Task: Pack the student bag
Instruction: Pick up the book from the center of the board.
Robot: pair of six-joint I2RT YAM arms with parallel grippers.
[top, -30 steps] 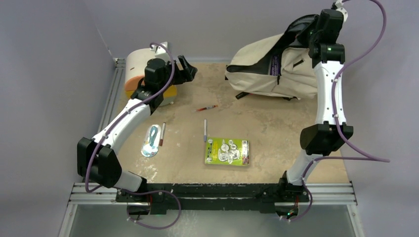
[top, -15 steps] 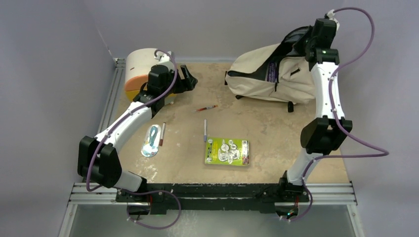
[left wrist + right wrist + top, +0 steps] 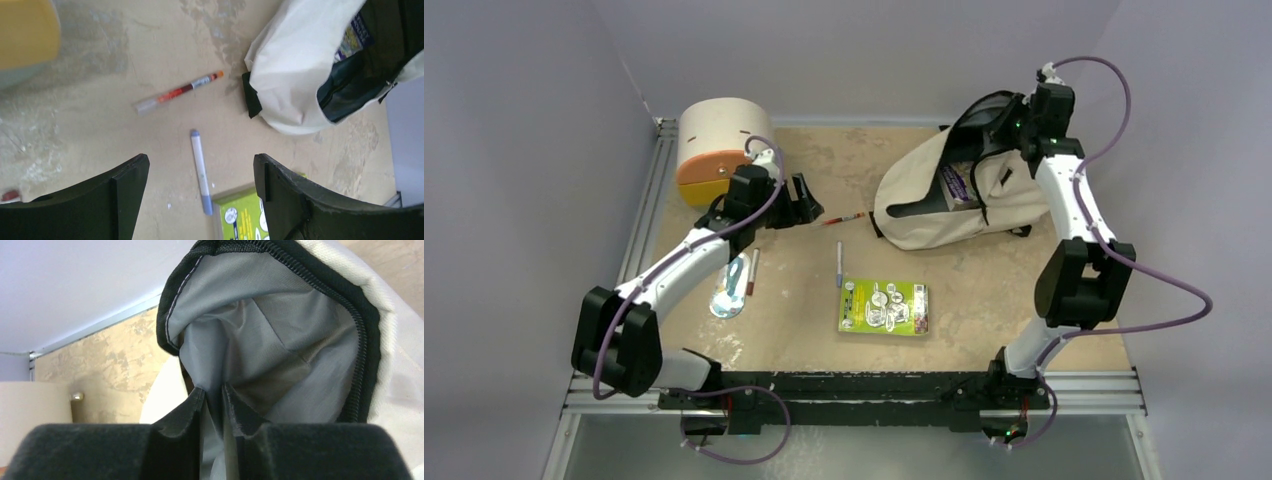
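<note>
The beige student bag (image 3: 924,215) lies at the back right with its zipped mouth held open; a purple-labelled item shows inside. My right gripper (image 3: 1014,128) is shut on the bag's grey lining (image 3: 215,405) at the mouth and holds it up. My left gripper (image 3: 809,203) is open and empty, hovering near the red pen (image 3: 843,218). In the left wrist view its jaws stand wide apart above the blue-capped white pen (image 3: 201,171), with the red pen (image 3: 178,92) and the bag (image 3: 300,65) beyond. The green card pack (image 3: 884,307) lies at the centre.
A cream cylindrical drawer box (image 3: 712,145) with orange and yellow fronts stands at the back left. A blister pack (image 3: 731,284) and a brown marker (image 3: 752,271) lie at the left. Grey walls enclose the table.
My right gripper has moved left and down, dragging the bag leftward with its mouth opening. My left gripper has moved down and toward the red pen, away from the drawer box.
</note>
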